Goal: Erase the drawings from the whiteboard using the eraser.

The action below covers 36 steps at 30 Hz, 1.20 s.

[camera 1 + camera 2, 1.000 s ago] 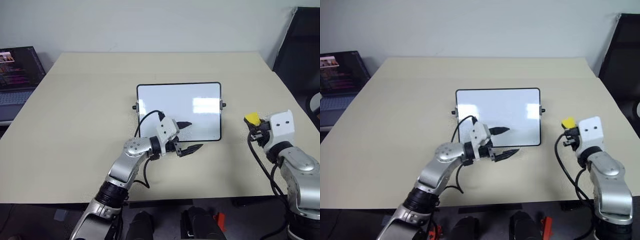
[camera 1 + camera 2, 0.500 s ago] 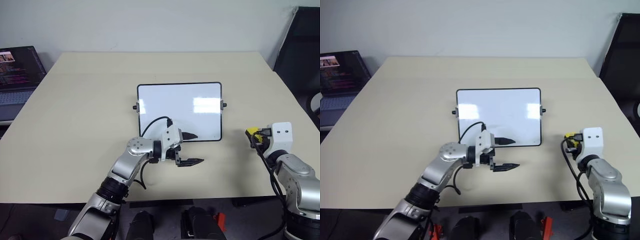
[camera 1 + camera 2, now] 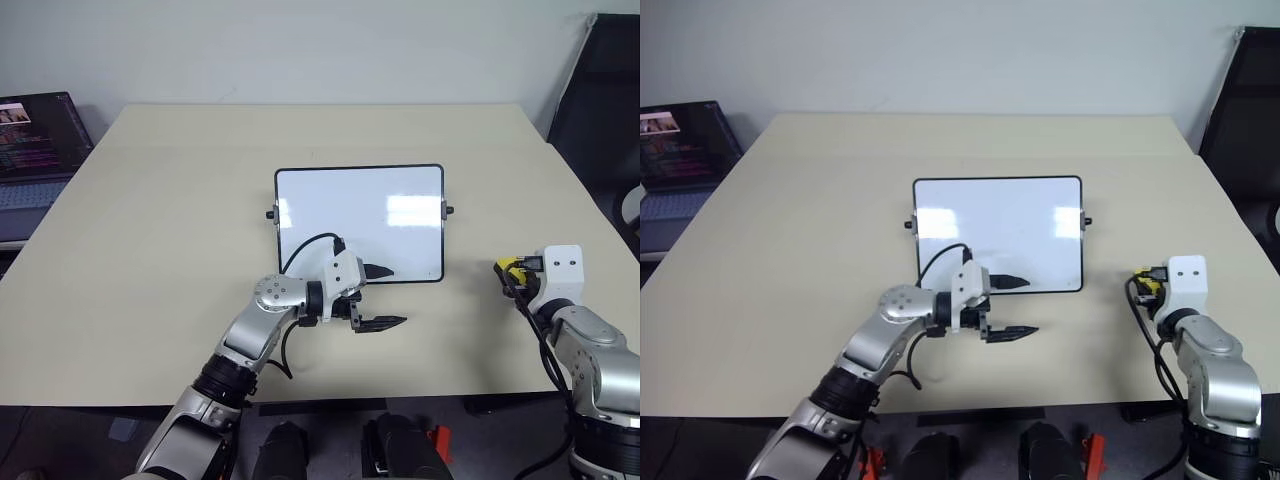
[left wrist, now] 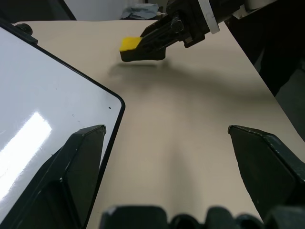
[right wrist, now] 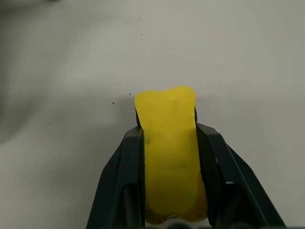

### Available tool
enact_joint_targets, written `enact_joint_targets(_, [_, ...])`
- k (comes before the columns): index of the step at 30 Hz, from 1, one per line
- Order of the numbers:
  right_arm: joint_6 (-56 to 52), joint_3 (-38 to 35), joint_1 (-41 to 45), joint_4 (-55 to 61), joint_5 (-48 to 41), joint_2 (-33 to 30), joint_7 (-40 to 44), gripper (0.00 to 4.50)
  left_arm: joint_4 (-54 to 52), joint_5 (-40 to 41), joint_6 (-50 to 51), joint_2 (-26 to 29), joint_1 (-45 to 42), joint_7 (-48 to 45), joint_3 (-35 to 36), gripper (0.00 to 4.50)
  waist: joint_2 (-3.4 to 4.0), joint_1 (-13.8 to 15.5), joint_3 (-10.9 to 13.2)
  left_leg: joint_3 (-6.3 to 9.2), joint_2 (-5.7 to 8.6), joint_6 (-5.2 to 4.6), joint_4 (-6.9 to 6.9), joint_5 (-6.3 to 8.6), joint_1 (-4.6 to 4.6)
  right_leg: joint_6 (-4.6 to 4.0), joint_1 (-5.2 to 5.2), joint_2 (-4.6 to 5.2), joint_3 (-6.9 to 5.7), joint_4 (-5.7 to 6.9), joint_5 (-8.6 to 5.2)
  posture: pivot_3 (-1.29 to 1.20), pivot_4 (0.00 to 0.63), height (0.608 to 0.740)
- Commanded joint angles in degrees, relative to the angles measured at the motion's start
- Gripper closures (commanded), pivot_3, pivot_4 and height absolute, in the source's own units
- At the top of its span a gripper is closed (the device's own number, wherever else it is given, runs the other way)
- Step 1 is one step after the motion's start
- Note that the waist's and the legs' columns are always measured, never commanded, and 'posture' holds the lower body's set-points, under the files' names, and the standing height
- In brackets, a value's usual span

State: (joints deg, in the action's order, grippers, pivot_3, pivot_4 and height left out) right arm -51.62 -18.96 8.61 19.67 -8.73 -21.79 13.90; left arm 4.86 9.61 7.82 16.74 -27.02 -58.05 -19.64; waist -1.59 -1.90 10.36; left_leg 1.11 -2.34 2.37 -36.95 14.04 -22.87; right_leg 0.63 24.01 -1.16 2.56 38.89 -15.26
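The right hand (image 3: 512, 272) has come lower, near the table (image 3: 150, 250), clamped on the yellow eraser (image 5: 170, 143) (right of the whiteboard (image 3: 360, 222)). The left hand (image 3: 386, 297) stands wide at the board's near edge.

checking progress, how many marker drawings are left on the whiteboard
0. The glossy white black-framed whiteboard shows a bare surface with only glare; the left pincer hides a little of its near edge.

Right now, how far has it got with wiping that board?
Done: the whiteboard looks clean, no drawings visible. In hand: the right gripper is shut on the yellow eraser, over the table right of the board. Left: possibly setting the eraser down. The left gripper hovers open.
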Motion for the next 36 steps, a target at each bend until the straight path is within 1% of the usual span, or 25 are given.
enact_joint_targets(1, [0.90,-0.32,1.07,0.65,-0.86,-0.31,-0.36,3.38,-1.05,-0.12,-1.24,-0.15,-0.45,0.14,0.19,0.00,0.00,0.01,0.00,0.01,0.00,0.00,0.00,0.00,0.00,0.00,0.00,0.00,0.00,0.00,0.00,0.00,0.150,0.740])
enact_joint_targets(5, [1.02,-0.39,1.49,-0.02,-1.15,-0.68,-0.58,3.38,-0.22,-0.41,-1.08,-0.23,-1.12,0.30,0.55,0.00,0.00,0.00,0.00,-0.01,0.00,0.00,0.00,0.00,0.00,0.00,0.00,0.00,0.00,0.00,0.00,0.00,0.150,0.740])
enact_joint_targets(6, [1.08,-0.43,1.52,-0.16,-1.18,-0.69,-0.63,3.04,-0.03,-0.43,-0.97,-0.22,-1.32,0.39,0.76,0.00,0.00,0.02,0.00,-0.01,0.00,0.00,0.00,0.00,0.00,0.00,0.00,0.00,0.00,0.00,0.00,0.00,0.150,0.740])
enact_joint_targets(20, [1.71,-1.04,2.34,-2.03,-1.87,-0.96,-2.24,3.04,1.52,-0.54,-1.08,-0.31,-2.62,0.73,1.34,0.00,0.01,0.02,-0.01,-0.01,0.00,0.00,-0.01,0.00,0.01,0.00,0.00,0.00,0.00,0.02,0.00,0.00,0.150,0.740])
enact_joint_targets(27, [0.86,-1.58,2.32,-0.95,-4.76,0.20,-1.04,3.04,0.50,-0.50,-1.12,-0.03,-1.70,0.72,1.08,0.00,0.01,0.01,-0.01,-0.01,0.00,0.00,-0.01,0.00,0.00,0.00,0.00,0.00,0.01,0.02,0.00,0.00,0.150,0.740])
enact_joint_targets(31, [0.41,-1.64,1.94,-0.96,-4.52,0.03,-2.60,3.04,0.28,-0.43,-1.12,0.10,-1.63,0.83,1.12,0.00,0.02,0.03,-0.01,0.00,0.00,0.00,-0.01,0.00,0.00,0.00,0.00,0.00,0.01,0.03,0.00,0.00,0.150,0.740])
enact_joint_targets(36, [-1.04,-3.11,2.24,-0.77,-7.42,1.05,-2.39,3.04,0.19,-0.43,-1.30,0.32,-1.48,1.01,1.09,0.00,0.02,0.03,-0.01,0.00,0.00,0.00,-0.02,0.00,0.00,0.00,0.00,0.00,0.01,0.04,0.00,0.00,0.150,0.740])
